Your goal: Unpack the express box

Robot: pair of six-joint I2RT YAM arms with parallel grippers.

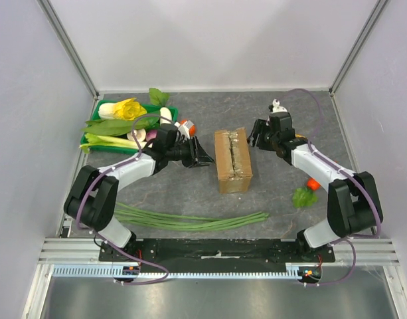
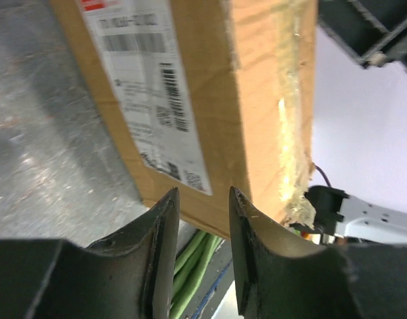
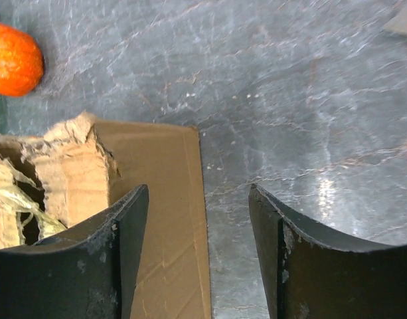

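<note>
The express box [image 1: 232,159] is brown cardboard and lies mid-table with its taped top seam torn and frayed. Seen from the left wrist, its side with the white label [image 2: 150,93] fills the view just beyond the fingertips. My left gripper [image 1: 206,158] [image 2: 202,199] is at the box's left side, open, with nothing between its fingers. My right gripper [image 1: 253,136] [image 3: 198,199] is open over the box's far right corner. The right edge of the box [image 3: 163,219] lies below the gap between its fingers, beside a ragged tear in the cardboard [image 3: 64,166].
A green tray [image 1: 100,136] of vegetables stands at the back left. Long green beans [image 1: 190,219] lie across the front. An orange piece [image 1: 312,184] and a green leaf [image 1: 303,197] lie by the right arm. A round orange thing [image 3: 14,60] lies to the left of the box.
</note>
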